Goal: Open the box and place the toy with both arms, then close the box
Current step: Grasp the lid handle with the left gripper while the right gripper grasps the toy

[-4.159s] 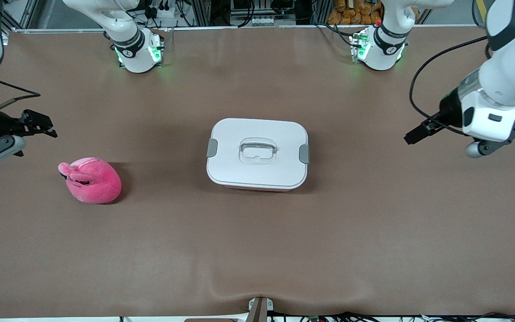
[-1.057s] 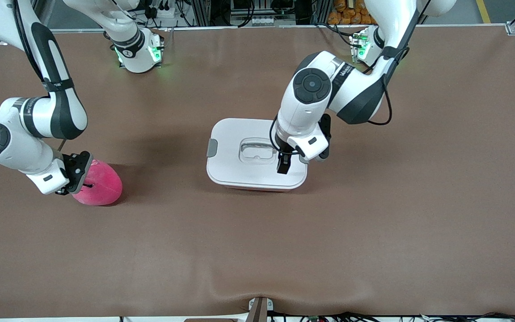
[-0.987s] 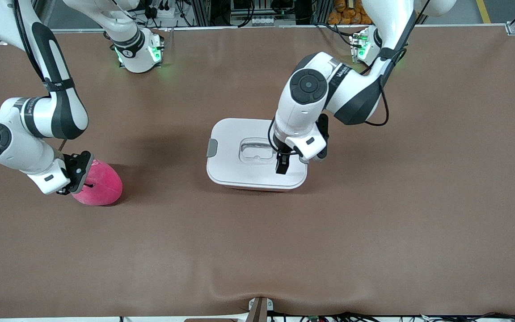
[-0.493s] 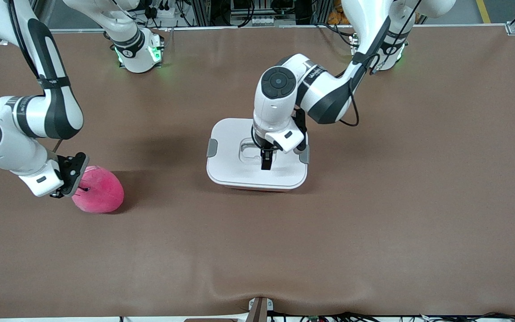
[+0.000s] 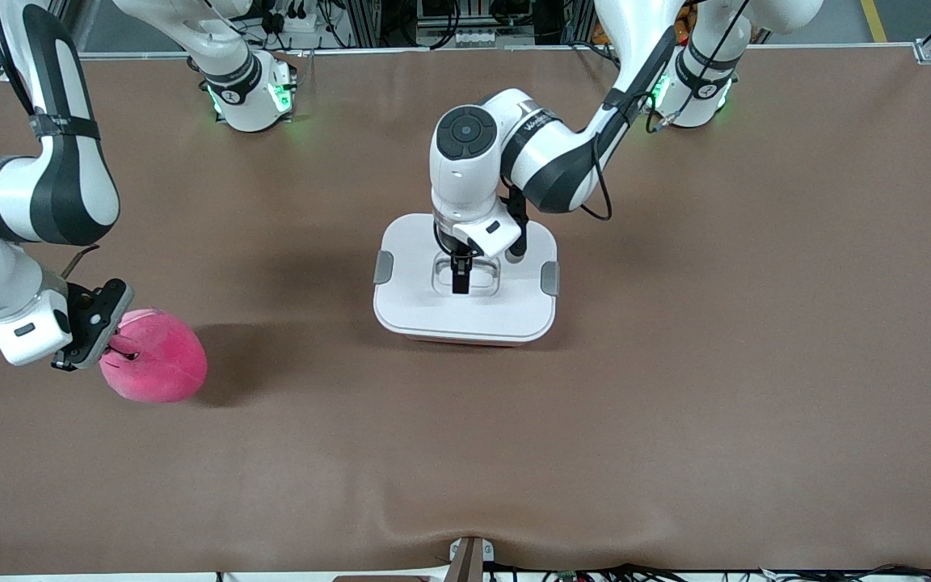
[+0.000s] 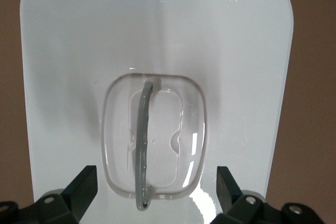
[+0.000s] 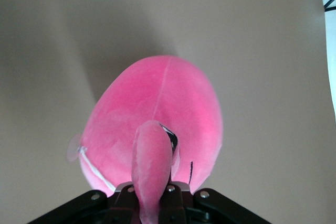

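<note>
On brown tabletop (image 5: pixel 676 364): left pincer (image 5: pixel 459 279) spread over box (image 5: pixel 465 311) handle (image 6: pixel 144 142), right pincer (image 5: pixel 114 349) clamped on toy (image 5: pixel 160 369) flap for lifting.

Brown table mat (image 5: pixel 676 388) lay wrinkled at its near edge, aluminium frames (image 5: pixel 368 20) and cables (image 5: pixel 473 36) stood above it.

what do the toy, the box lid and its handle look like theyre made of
The toy: soft pink plush, judging by its matte fuzzy nap and a stitched seam. The lid: smooth white plastic, probably hard, with a glossy sheen. The handle: solid grey plastic, likely; the recess doesn't show through it.
</note>
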Tool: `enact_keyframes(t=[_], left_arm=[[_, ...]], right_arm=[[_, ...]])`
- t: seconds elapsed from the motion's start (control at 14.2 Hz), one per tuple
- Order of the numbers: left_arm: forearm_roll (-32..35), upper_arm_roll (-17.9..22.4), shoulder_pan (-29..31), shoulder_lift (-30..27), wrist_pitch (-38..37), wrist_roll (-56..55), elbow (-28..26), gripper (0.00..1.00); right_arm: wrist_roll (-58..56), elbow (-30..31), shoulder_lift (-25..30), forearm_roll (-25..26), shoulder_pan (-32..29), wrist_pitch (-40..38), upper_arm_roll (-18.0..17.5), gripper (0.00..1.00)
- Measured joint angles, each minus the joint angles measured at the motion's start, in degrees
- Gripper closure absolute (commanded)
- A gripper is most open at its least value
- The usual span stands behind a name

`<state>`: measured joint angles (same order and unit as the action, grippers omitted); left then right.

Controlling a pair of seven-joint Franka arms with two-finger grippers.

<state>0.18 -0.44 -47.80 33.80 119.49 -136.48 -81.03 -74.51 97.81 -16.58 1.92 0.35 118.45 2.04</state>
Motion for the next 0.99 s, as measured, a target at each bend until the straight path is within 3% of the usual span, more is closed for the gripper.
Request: enact_keyframes(t=[0.28, 0.63, 0.99], left_arm=[[0.72, 0.25, 0.05, 0.44, -0.12, -0.43, -0.66, 0.0], [0.73, 0.36, 0.08, 0.6, -0.15, -0.61, -1.59, 0.0], [0.74, 0.36, 0.08, 0.57, -0.17, -0.75, -1.69, 0.27]], right_arm=[[10.72, -6.12, 0.06, -1.0, 2.86, -9.6, -0.14, 1.0], [26.3, -11.54, 0.11, -5.89, 7.02, -18.08, -0.26, 1.0], [43.32, -12.64, 0.1, -9.28, 11.65, -19.69, -0.33, 1.0]])
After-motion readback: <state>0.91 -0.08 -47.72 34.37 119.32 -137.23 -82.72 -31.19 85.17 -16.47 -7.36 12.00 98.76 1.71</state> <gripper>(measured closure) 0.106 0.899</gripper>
